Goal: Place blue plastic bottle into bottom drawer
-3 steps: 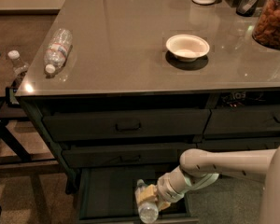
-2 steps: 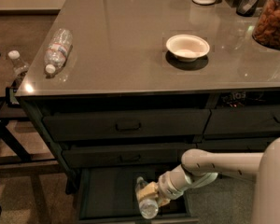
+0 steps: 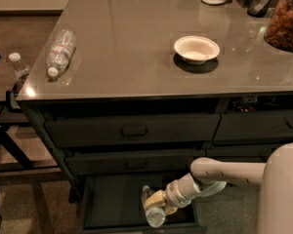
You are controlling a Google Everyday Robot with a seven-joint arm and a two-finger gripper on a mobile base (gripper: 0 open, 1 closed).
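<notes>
The bottom drawer (image 3: 112, 204) of the left column is pulled open and shows its dark flat floor. My gripper (image 3: 155, 202) reaches into it from the right, low over the floor, and is shut on the blue plastic bottle (image 3: 153, 212), a small pale bottle lying tilted with one end toward the drawer's front edge. The white arm (image 3: 224, 174) stretches in from the lower right.
A clear crinkled water bottle (image 3: 58, 52) lies on the counter's left side. A white bowl (image 3: 196, 48) sits mid-counter. A jar of snacks (image 3: 285, 21) and other containers stand at the back right. A small clear bottle (image 3: 18, 68) stands off the counter at left. Two handled drawers (image 3: 132, 130) are shut above.
The gripper and bottle have stayed almost in place inside the open drawer, shifting only slightly lower and toward the back.
</notes>
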